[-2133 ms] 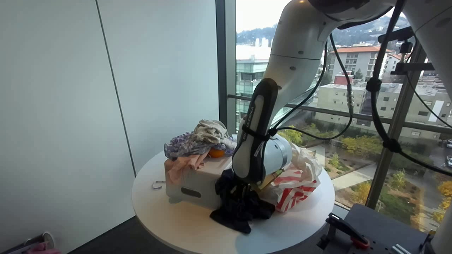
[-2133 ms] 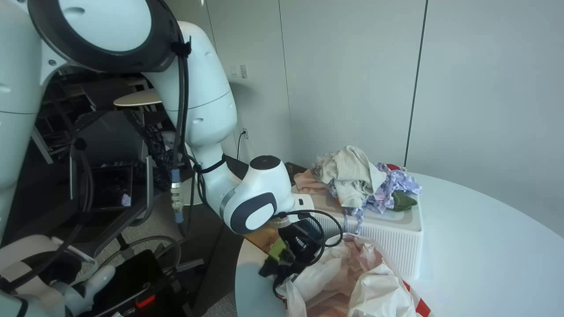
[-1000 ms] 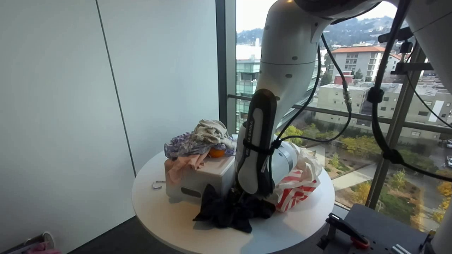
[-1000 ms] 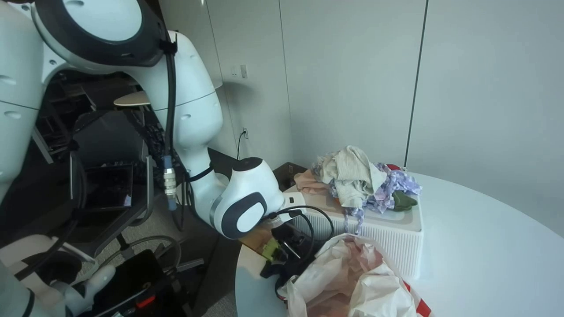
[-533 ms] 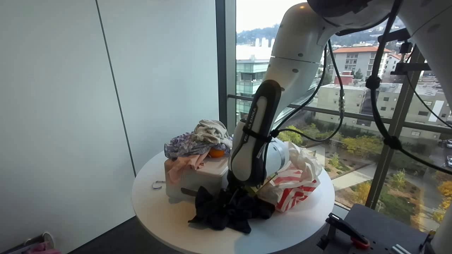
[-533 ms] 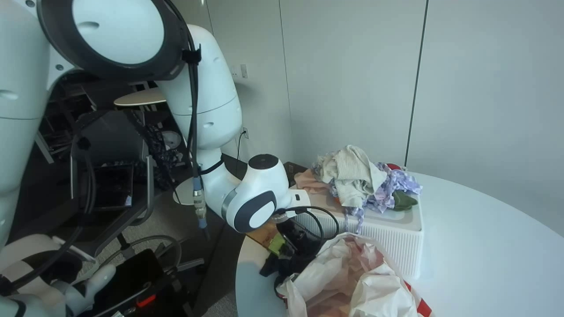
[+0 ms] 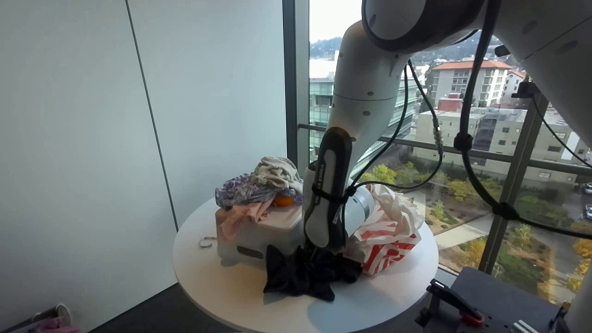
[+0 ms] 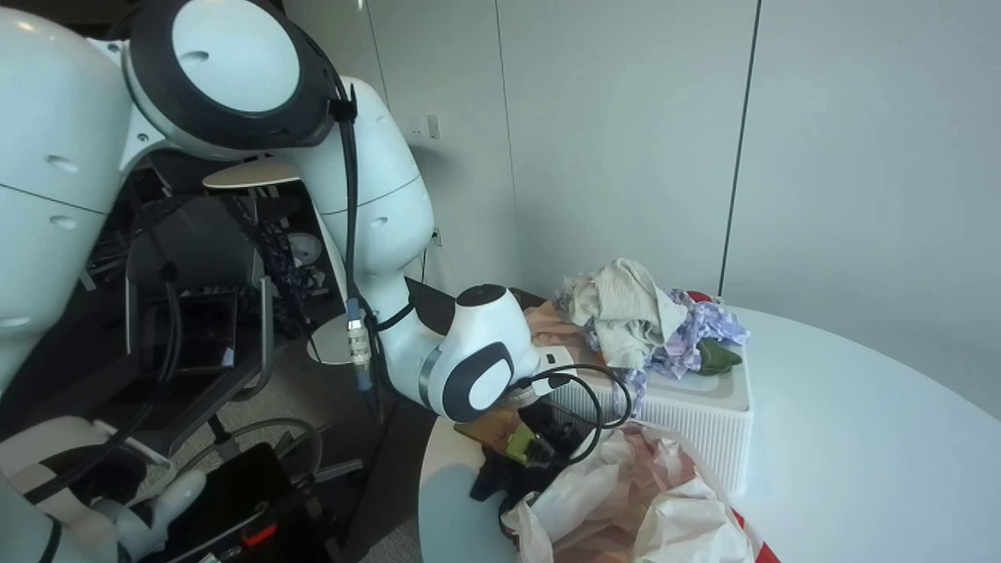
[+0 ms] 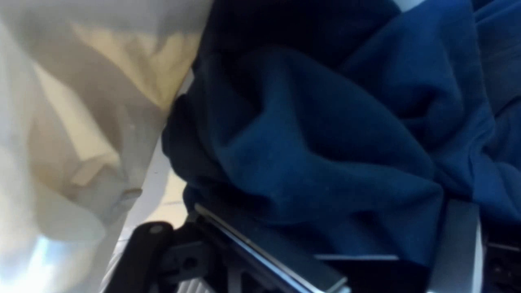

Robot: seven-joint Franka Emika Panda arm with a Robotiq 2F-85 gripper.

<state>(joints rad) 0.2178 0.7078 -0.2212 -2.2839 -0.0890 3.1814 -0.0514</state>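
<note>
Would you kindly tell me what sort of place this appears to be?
Probably an upper-floor office or lab room: a large window looks down on trees, a round white table stands near it, and an office chair shows in the background.

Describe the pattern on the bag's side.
The bag has red stripes on white, clearest in an exterior view.

In the wrist view, the dark cloth (image 9: 305,150) was cut off and the bag (image 9: 44,134) looked blurry. Cloths (image 7: 247,187) partly hid an orange thing (image 7: 283,200).
</note>
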